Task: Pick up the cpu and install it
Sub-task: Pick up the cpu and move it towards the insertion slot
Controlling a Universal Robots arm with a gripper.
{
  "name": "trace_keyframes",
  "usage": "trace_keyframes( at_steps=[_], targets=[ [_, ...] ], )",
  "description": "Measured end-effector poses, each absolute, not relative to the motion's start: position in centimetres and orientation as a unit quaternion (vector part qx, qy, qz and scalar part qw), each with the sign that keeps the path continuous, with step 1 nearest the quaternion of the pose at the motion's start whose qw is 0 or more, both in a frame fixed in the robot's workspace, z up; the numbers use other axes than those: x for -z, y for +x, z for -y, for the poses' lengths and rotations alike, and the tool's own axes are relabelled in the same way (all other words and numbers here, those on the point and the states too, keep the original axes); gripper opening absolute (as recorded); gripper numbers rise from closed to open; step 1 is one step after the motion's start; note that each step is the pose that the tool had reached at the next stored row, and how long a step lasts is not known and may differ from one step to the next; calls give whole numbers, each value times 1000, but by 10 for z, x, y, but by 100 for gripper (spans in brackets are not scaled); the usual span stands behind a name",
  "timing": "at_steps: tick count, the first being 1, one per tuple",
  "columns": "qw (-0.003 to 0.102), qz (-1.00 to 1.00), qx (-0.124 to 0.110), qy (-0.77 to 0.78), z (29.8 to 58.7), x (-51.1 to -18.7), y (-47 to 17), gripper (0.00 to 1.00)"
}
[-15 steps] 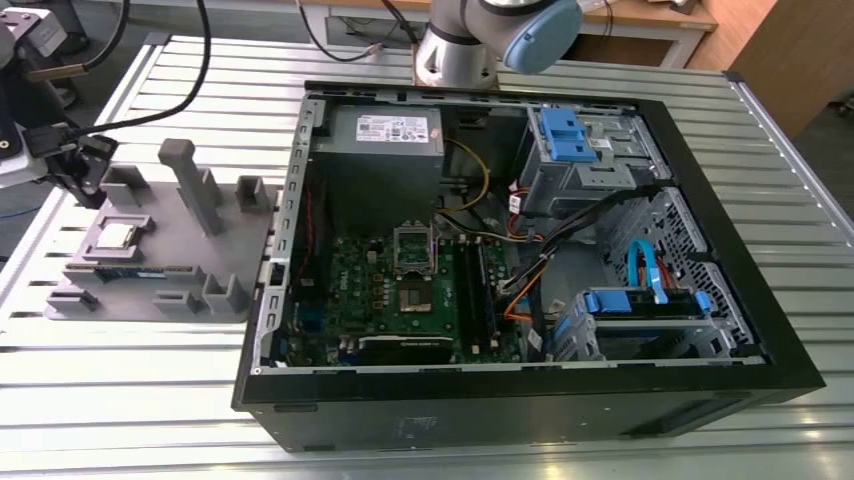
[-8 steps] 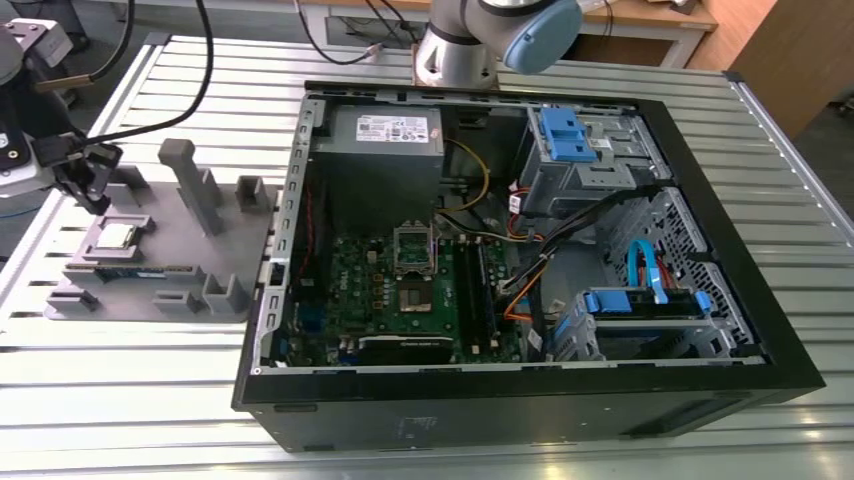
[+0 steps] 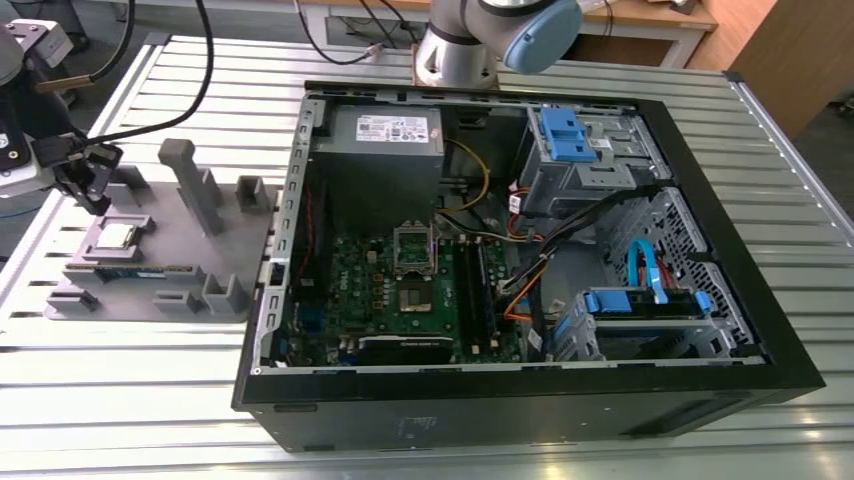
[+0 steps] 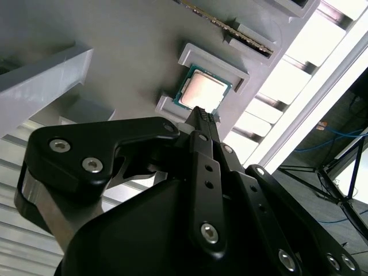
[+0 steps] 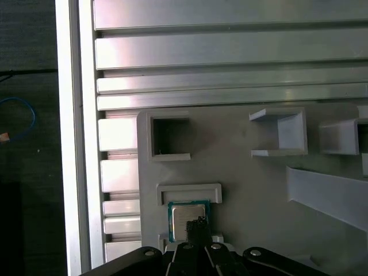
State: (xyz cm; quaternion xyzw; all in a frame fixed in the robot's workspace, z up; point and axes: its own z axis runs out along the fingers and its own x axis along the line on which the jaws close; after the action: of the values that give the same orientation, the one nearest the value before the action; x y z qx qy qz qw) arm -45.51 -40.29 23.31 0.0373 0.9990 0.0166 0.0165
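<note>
The cpu (image 3: 118, 236) is a small square chip with a silver top, lying flat in a shallow pocket of the grey holder tray (image 3: 200, 265) at the exterior view's left. Both wrist views show it too: cpu (image 4: 201, 89), cpu (image 5: 183, 215). My gripper (image 3: 91, 195) hangs just above it, apart from it. Its black fingertips (image 4: 204, 115) are pressed together with nothing between them, and in the first wrist view the gripper (image 5: 197, 221) overlaps the chip's edge. The green motherboard (image 3: 387, 290) with its open socket (image 3: 414, 298) lies inside the open computer case (image 3: 534, 390).
Tall grey posts (image 3: 194, 180) rise from the holder tray close to my gripper. A long green memory stick (image 3: 144, 270) rests in a slot of the tray, also the memory stick (image 4: 230, 26). The case holds a grey power supply (image 3: 387, 130), cables and blue drive brackets (image 3: 567, 135).
</note>
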Motion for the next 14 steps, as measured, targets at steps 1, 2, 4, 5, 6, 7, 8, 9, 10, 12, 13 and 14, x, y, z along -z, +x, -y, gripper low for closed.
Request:
trace_keyframes(
  at_steps=[1, 2, 4, 5, 6, 7, 8, 9, 10, 12, 13, 14],
  targets=[
    [17, -999, -17, 37, 403, -233, -455, 11],
    [17, -999, -17, 37, 403, -233, -455, 11],
    [17, -999, -16, 37, 403, -233, -455, 11],
    [17, -999, -16, 37, 403, -233, -455, 11],
    [17, -999, -16, 37, 403, -233, -455, 11],
    [17, -999, -16, 37, 403, -233, -455, 11],
    [17, -999, -16, 37, 403, -233, -455, 11],
    [17, -999, -16, 37, 403, -233, -455, 16],
    [17, -999, -16, 37, 403, -233, -455, 16],
    [17, -999, -16, 37, 403, -233, -455, 29],
    [17, -999, -16, 37, 403, -233, -455, 29],
    [17, -999, -16, 37, 403, -233, -455, 35]
  ],
)
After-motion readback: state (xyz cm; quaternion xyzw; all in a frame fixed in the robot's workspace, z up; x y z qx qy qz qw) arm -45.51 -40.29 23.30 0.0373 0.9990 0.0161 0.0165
